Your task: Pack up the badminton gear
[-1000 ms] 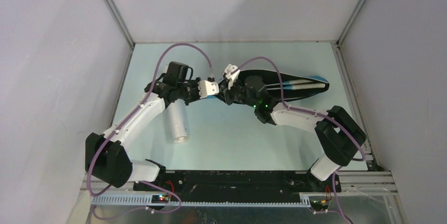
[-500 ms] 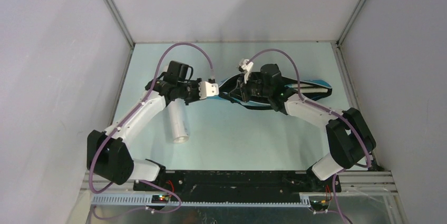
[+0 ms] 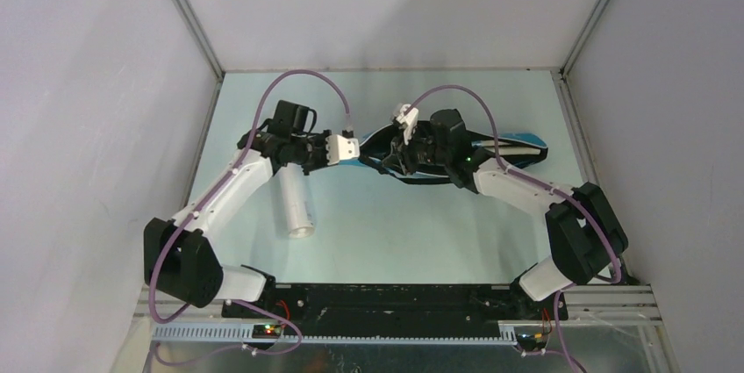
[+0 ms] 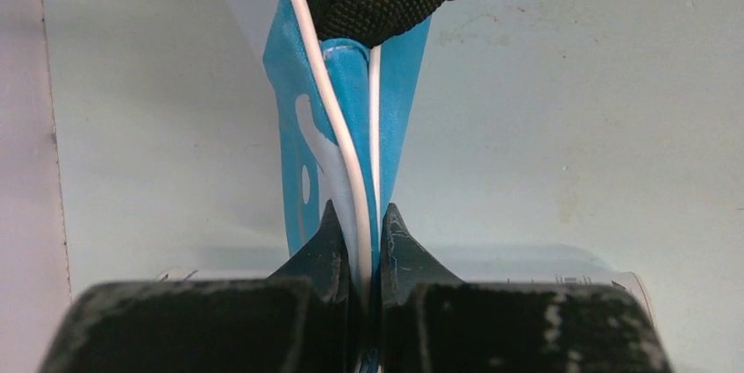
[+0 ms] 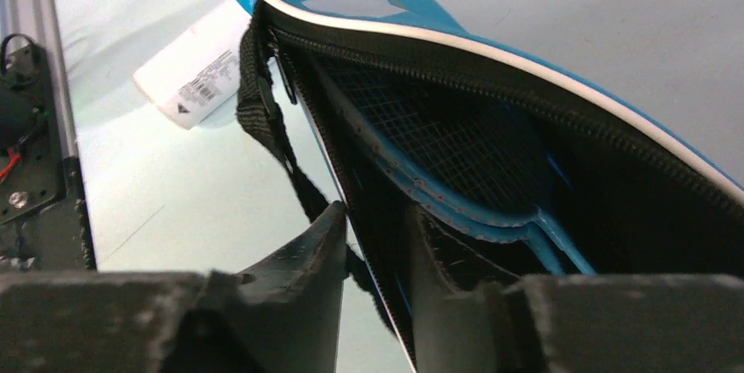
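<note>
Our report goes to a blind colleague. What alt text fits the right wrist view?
An unzipped blue bag gapes open, showing a racket head inside. The right tool straddles the bag's lower edge beside its black strap; a white tube lies on the table behind.

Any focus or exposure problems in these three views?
Top external: even light, soft shadows, sharp. Left wrist: bag crisp, own jaws soft at the bottom edge. Right wrist: bag interior dark, racket strings readable, near jaws blurred.

The left arm (image 3: 230, 187) hides the white tube's (image 3: 296, 202) far end.
</note>
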Controlling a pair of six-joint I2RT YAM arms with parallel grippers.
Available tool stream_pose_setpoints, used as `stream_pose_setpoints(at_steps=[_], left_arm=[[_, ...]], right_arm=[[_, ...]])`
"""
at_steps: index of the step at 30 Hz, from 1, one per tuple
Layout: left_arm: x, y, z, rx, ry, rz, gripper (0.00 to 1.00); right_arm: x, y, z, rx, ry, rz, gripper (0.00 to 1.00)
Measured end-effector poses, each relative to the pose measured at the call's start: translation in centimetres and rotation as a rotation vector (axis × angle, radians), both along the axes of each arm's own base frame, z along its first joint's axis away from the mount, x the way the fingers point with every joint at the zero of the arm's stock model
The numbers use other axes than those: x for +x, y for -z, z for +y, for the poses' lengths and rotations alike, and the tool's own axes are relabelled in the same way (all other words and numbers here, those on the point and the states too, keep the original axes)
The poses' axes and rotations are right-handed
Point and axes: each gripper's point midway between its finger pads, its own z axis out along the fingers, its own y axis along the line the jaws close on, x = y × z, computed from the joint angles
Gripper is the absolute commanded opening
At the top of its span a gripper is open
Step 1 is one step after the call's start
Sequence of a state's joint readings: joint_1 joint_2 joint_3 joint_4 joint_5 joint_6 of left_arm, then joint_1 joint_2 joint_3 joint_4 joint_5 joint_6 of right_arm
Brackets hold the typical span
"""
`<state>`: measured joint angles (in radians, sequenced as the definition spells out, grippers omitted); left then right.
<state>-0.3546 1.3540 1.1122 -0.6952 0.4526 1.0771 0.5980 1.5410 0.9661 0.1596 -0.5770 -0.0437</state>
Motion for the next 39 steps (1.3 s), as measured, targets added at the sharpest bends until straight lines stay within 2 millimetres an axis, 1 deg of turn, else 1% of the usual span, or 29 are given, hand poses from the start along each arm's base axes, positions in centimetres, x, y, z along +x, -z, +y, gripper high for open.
stream_pose_setpoints(at_steps=[2,4,7,10,15,18,20,24,26,27,28,29,32,33,35,39], left_arm=[[0.1,-0.2,0.3,0.001,-0.009,0.002,0.00],[0.1,-0.3,0.6,0.002,-0.016,0.008,0.00],[0.0,-0.2,0.7,0.003,-0.017,0.016,0.00],[-0.1,-0.2,0.7,0.004,-0.017,0.019,0.00],[-0.3,-0.4,0.8,0.005,-0.021,0.029,0.00],[-0.2,-0.6,0.8,0.006,-0.023,0.033,0.00],[-0.1,-0.7,0.8,0.005,-0.025,0.033,0.00],[-0.2,-0.7,0.9,0.006,-0.026,0.036,0.00],[-0.2,-0.7,0.9,0.006,-0.026,0.037,0.00],[-0.2,-0.7,0.9,0.007,-0.026,0.037,0.00],[-0.1,-0.7,0.9,0.007,-0.028,0.035,0.00],[-0.1,-0.7,1.0,0.007,-0.030,0.033,0.00],[0.1,-0.7,1.1,0.006,-0.034,0.031,0.00],[0.2,-0.7,1.2,0.006,-0.037,0.029,0.00],[0.5,-0.7,1.3,0.011,-0.042,0.027,0.00],[0.9,-0.5,1.2,0.023,-0.040,0.027,0.00]], right_arm=[[0.2,0.0,0.3,-0.006,0.009,-0.020,0.49],[0.7,-0.2,0.8,0.003,0.016,-0.053,0.55],[0.7,-0.5,2.1,0.024,0.008,-0.094,0.58],[0.5,-1.1,3.6,0.046,-0.005,-0.141,0.64],[0.3,-3.0,5.5,0.106,0.000,-0.227,0.71],[0.7,-4.3,6.1,0.146,0.031,-0.262,0.72],[1.0,-4.6,6.3,0.163,0.055,-0.267,0.71],[1.6,-3.9,6.7,0.166,0.102,-0.244,0.68],[2.0,-3.3,7.1,0.151,0.125,-0.223,0.59],[2.2,-3.1,7.3,0.146,0.135,-0.216,0.50],[2.3,-2.9,7.4,0.144,0.146,-0.207,0.47],[2.3,-2.9,7.5,0.144,0.155,-0.202,0.41],[1.9,-3.0,8.0,0.142,0.190,-0.195,0.31],[1.9,-2.9,8.1,0.139,0.204,-0.195,0.25],[2.0,-2.9,8.1,0.132,0.232,-0.194,0.20],[1.9,-2.5,7.4,0.081,0.263,-0.183,0.16]])
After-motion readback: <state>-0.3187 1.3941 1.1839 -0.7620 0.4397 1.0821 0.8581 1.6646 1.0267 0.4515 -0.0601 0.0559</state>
